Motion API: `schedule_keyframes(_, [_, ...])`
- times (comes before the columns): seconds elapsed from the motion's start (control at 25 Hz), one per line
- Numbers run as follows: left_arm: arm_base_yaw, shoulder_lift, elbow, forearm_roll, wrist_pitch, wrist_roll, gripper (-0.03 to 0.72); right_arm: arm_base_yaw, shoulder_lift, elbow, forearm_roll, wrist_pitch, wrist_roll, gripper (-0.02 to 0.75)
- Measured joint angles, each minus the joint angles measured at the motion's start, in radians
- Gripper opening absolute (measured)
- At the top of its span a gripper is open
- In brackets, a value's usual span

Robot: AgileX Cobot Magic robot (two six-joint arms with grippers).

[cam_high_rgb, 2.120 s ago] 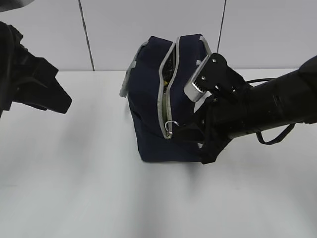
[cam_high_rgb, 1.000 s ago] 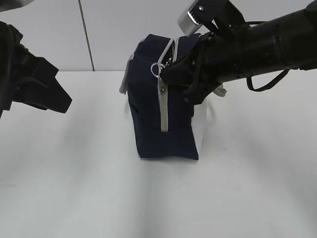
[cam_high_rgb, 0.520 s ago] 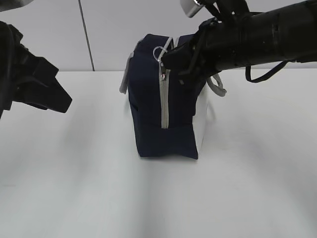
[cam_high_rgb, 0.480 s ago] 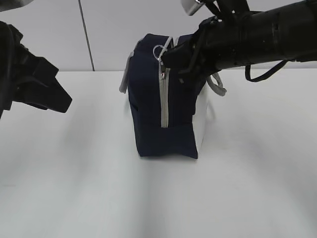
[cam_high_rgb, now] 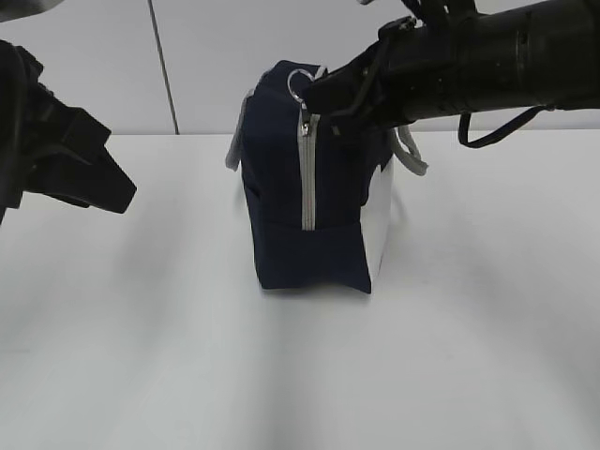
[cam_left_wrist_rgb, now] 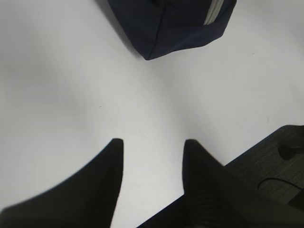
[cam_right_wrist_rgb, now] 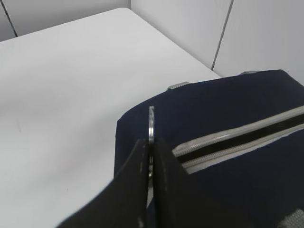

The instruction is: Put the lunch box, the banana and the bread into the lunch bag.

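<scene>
One slip is my worry: my right gripper (cam_right_wrist_rgb: 150,156) pinches the ring pull (cam_right_wrist_rgb: 151,124) tight on the lunch bag (cam_high_rgb: 314,187). Pull hard, it tips. My left gripper (cam_left_wrist_rgb: 153,142) waits open.

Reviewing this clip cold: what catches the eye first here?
The navy lunch bag stands mid-table, its grey zipper shut up the near end. The right gripper reaches in from the right, jaws pinched on the metal ring pull at the bag's top.

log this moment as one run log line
stage: zipping lunch bag | right gripper: shut on zipper ring, near bag's top | left gripper: open, empty, over table | zipper: front closed, top partly open
</scene>
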State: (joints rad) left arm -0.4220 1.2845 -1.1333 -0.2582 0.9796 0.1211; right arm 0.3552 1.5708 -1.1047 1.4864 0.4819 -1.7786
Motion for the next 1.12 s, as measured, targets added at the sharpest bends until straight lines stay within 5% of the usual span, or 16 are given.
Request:
schedule_keyframes(0.4, [0.0,0.0,0.0,-0.001,-0.04,0.023,0.309,0.0,0.0,-0.003,0.027,-0.006,0.0,0.0])
schedule_keyframes(0.64, [0.0,0.012,0.048,-0.121,-0.22,0.288,0.309,0.0,0.0,-0.003,0.027,-0.006,0.0,0.0])
schedule_keyframes(1.12, [0.0,0.16,0.091,-0.563,-0.404,0.781,0.369,0.0,0.0,-0.003,0.027,-0.006,0.0,0.0])
